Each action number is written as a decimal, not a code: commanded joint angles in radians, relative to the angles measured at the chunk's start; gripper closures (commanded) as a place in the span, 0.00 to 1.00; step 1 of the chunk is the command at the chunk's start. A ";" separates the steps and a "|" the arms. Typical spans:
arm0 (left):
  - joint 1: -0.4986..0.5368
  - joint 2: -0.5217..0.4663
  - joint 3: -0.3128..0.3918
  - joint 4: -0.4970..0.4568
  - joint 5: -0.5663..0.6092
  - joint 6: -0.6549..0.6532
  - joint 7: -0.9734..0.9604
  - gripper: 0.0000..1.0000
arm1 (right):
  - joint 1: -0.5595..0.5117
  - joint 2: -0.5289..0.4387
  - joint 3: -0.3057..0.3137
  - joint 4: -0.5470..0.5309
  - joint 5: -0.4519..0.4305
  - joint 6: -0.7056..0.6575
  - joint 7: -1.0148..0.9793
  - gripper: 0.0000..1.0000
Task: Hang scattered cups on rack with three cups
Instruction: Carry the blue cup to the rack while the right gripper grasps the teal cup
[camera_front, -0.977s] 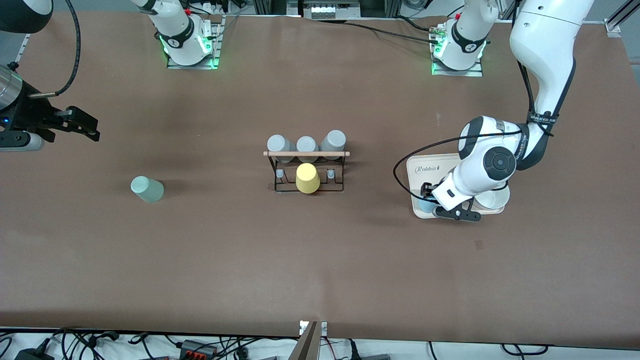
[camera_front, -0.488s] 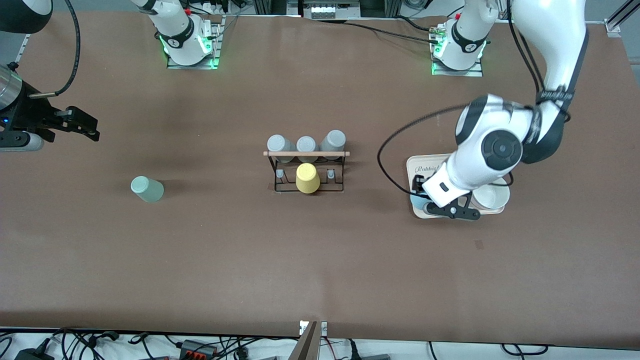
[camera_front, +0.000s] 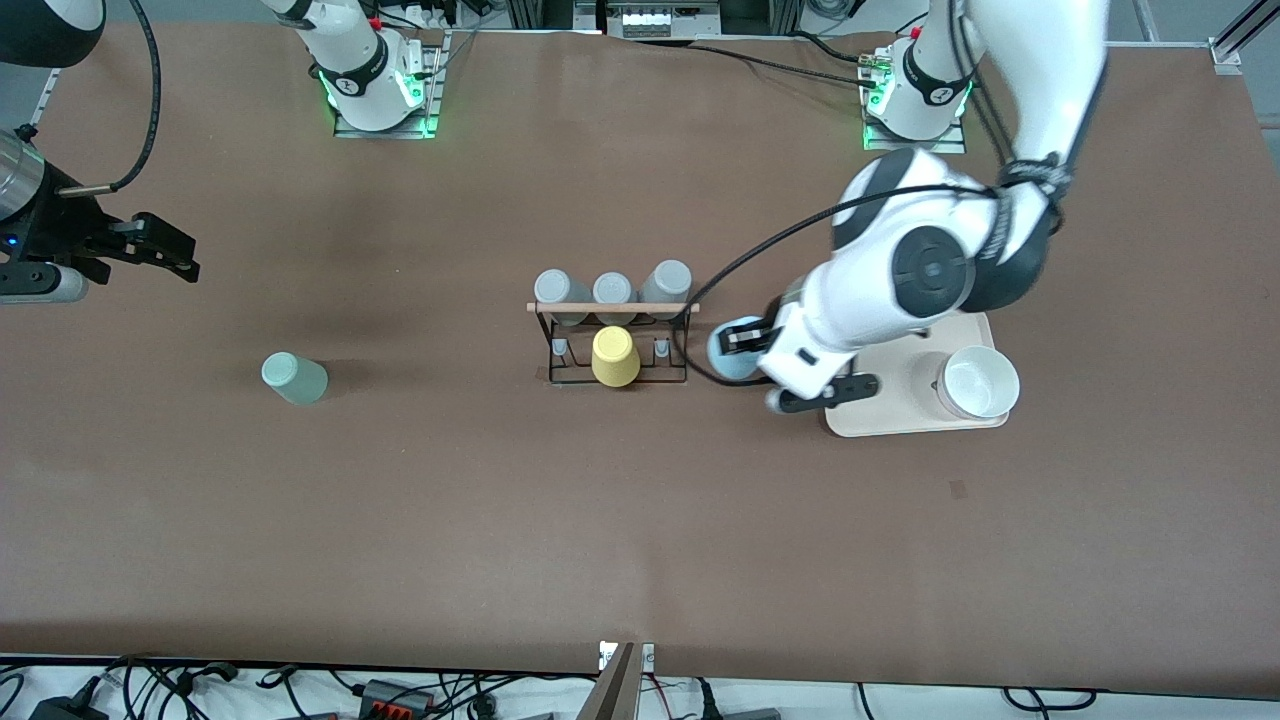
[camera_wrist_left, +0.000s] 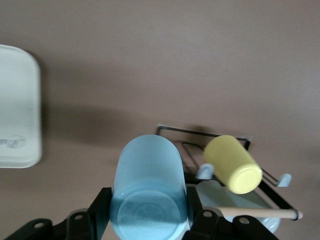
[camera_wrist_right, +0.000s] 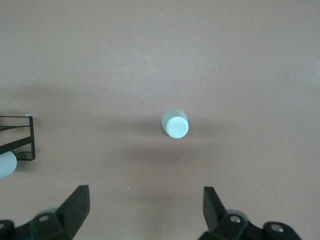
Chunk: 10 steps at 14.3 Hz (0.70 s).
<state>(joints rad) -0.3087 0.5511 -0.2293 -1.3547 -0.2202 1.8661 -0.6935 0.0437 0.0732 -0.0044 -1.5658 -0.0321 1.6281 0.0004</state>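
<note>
1. Two cups remained off the rack: the light blue cup and the mint-green cup.
2. Left end effector was clamped on the light blue cup, fingers on either side of its wall in the left wrist view. It hung over the worktop between the rack and the cream tray, just beside the rack's end toward the left arm.
3. Key relation: the rack lay from the held cup toward the right arm's end of the worktop, close by. The cup's long axis looked steeply tilted, base toward the wrist camera; exact angle could not be told.
4. Rack carried a yellow cup on the middle peg of its nearer row and three grey cups along the row farther from the front camera. A bare peg showed beside the yellow cup at the end nearest the left end effector; judged the likely target.
5. Mint-green cup stood upside down on the worktop toward the right arm's end, well apart from the rack.
6. Right end effector waited, fingers spread apart, over the worktop edge at that end; judged the nearer arm for the mint-green cup.
7. White bowl sat on the tray, not involved.
</note>
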 joint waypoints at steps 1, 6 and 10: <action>-0.072 0.085 0.022 0.117 -0.008 0.011 -0.069 0.99 | -0.002 0.035 -0.005 -0.013 -0.035 0.013 0.012 0.00; -0.096 0.098 0.022 0.117 -0.005 0.056 -0.103 0.99 | -0.039 0.092 -0.008 -0.092 -0.049 0.116 0.006 0.00; -0.132 0.105 0.022 0.106 0.076 0.057 -0.103 0.99 | -0.051 0.109 -0.008 -0.230 -0.045 0.281 -0.002 0.00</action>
<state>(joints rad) -0.4186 0.6403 -0.2214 -1.2717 -0.1829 1.9206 -0.7810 -0.0053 0.1946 -0.0192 -1.7216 -0.0756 1.8439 0.0000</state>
